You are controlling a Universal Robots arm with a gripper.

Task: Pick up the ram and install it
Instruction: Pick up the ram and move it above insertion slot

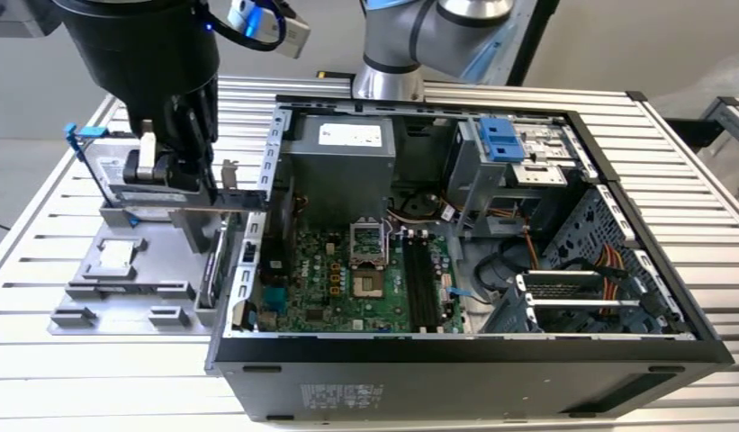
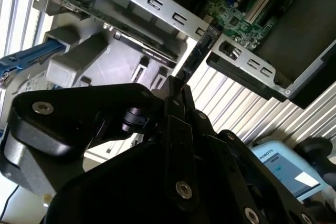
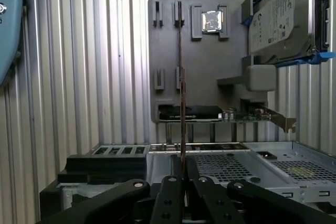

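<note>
ram (image 2: 199, 51), the long flat dark memory stick, is clenched edge-on in my black finger gripper (image 3: 181, 163) over the grey fixture tray (image 1: 105, 288).
Pick looks done, carry in hand. Exterior view: black motherboard slots (image 1: 419, 279) at 4 o'clock; silver case wall (image 1: 269, 153) stands between, stick end just beside it. I judge it needs lift-over plus quarter turn. Room open above the board.
</note>
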